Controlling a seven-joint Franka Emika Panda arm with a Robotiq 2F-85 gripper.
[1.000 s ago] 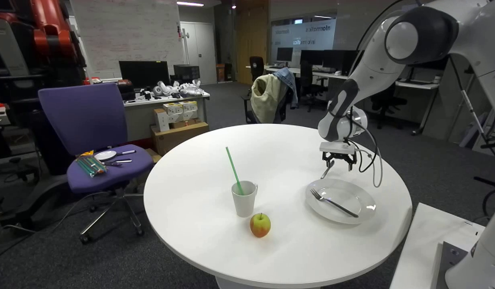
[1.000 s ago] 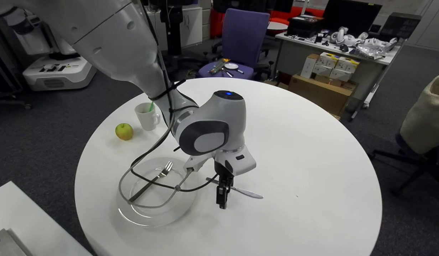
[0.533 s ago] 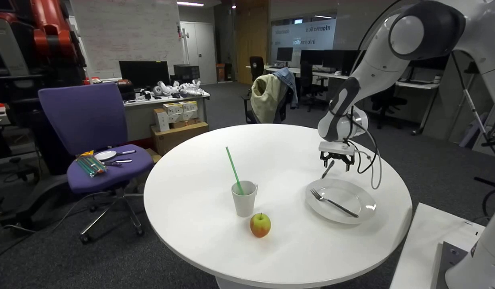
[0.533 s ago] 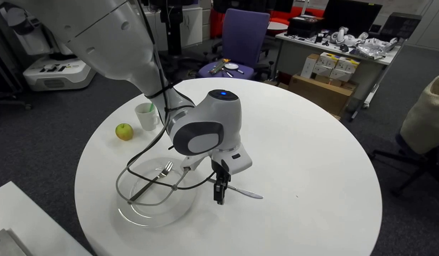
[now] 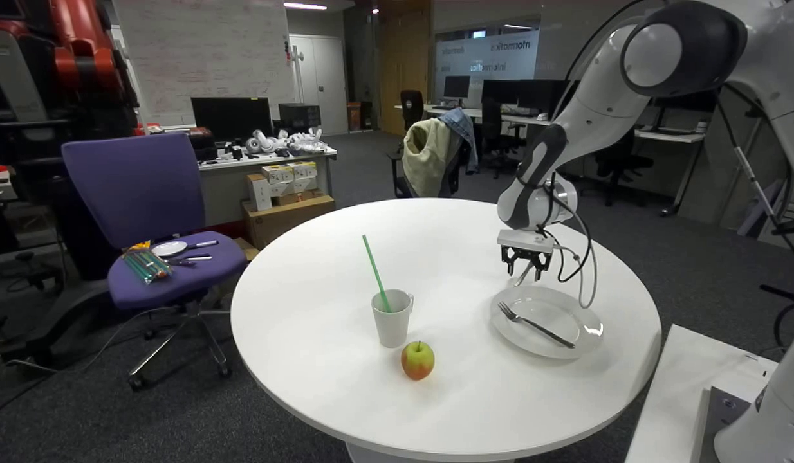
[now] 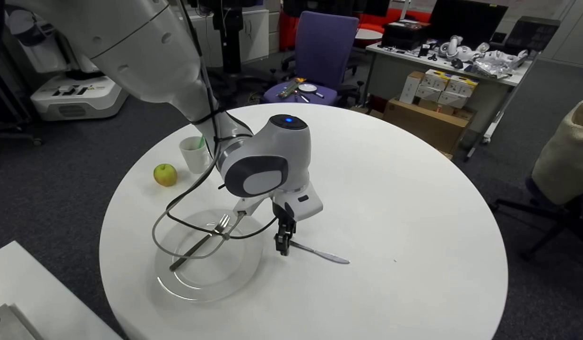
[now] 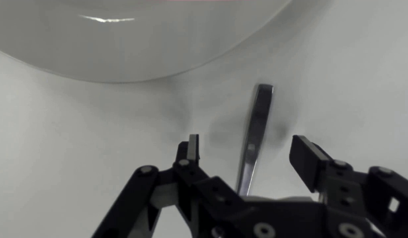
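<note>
On the round white table (image 5: 307,328), in an exterior view, a white mug (image 5: 392,326) with a green straw (image 5: 375,270) leaning left inside it stands left of a clear plate (image 5: 521,339) that bears a fork (image 5: 538,328), tines toward the far left (a red-and-green apple (image 5: 417,361) sits just off the mug's near side). The table knife (image 7: 257,129) lies flat on the table just past the plate's far edge, and in the wrist view its handle end runs between the jaws of the gripper (image 7: 246,147), with a gap on either side. Those jaws stand wide apart, their tips just above the table.
</note>
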